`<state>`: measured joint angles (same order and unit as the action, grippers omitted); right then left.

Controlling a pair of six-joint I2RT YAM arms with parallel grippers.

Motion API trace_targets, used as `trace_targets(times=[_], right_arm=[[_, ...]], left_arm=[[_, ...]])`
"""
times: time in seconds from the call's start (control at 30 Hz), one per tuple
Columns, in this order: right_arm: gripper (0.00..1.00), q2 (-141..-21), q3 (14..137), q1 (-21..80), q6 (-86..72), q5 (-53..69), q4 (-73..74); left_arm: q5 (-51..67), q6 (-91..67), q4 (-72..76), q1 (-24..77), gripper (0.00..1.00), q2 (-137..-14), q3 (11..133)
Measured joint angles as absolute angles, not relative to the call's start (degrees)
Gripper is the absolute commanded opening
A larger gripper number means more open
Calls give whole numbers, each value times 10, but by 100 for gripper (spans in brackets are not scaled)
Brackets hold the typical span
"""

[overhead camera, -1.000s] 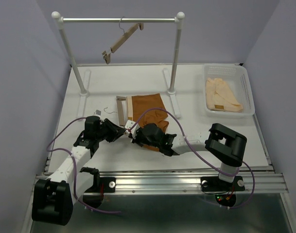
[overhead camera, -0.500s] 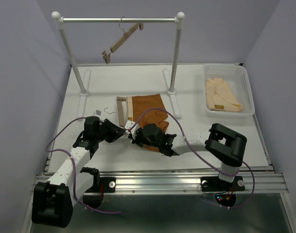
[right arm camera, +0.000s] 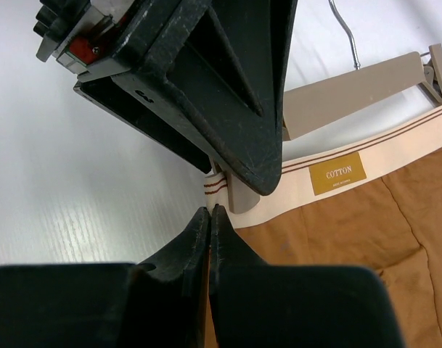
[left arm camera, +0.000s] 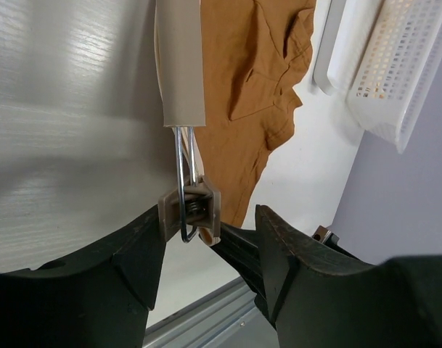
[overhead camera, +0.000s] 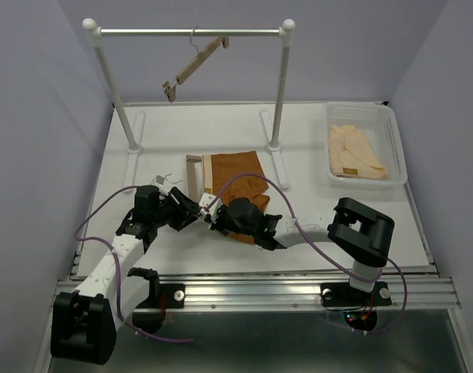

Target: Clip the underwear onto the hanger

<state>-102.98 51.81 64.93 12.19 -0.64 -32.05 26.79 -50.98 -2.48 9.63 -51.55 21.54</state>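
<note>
Because the underwear [overhead camera: 236, 167] is soft, light cloth, we think it will flop and bunch up. The best place to take it is the thicker pale waistband, close to a clip.

From the top view, it lies flat in the middle of the table [overhead camera: 337, 225]. The hanger [overhead camera: 193, 171] lies along its 9 o'clock side. This hanger is stiff, light wood, and we think its springy clips need a squeeze to open. The left gripper [overhead camera: 196, 211] and right gripper [overhead camera: 216, 217] meet at the 6 o'clock end of the hanger. They cover the near clip and the near waistband corner, so we cannot see those here. A second hanger [overhead camera: 196, 68] hangs up at 12 o'clock, and a basket [overhead camera: 395, 148] sits at 2 o'clock.

On the left wrist view, the near clip [left arm camera: 191, 210] sits low, toward 6 o'clock. It sits between the left fingers, which stand wider than the clip, with a gap on the 3 o'clock side. We cannot tell if cloth is inside the clip's mouth.

On the right wrist view, the right fingers are pressed together. Their tips are at the waistband's edge, toward 6 o'clock. We cannot tell if they pinch any cloth. The left gripper's black body fills 12 o'clock and hides most of the clip.
</note>
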Motion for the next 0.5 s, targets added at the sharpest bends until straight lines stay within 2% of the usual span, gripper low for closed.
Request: trace_targets(times=[0.23, 0.5], right_arm=[[1, -1030, 518, 649, 122, -8, -321], [1, -1021, 515, 649, 122, -13, -318]], left_arm=[[253, -500, -42, 96, 68, -517, 229], [203, -488, -32, 96, 64, -581, 266]])
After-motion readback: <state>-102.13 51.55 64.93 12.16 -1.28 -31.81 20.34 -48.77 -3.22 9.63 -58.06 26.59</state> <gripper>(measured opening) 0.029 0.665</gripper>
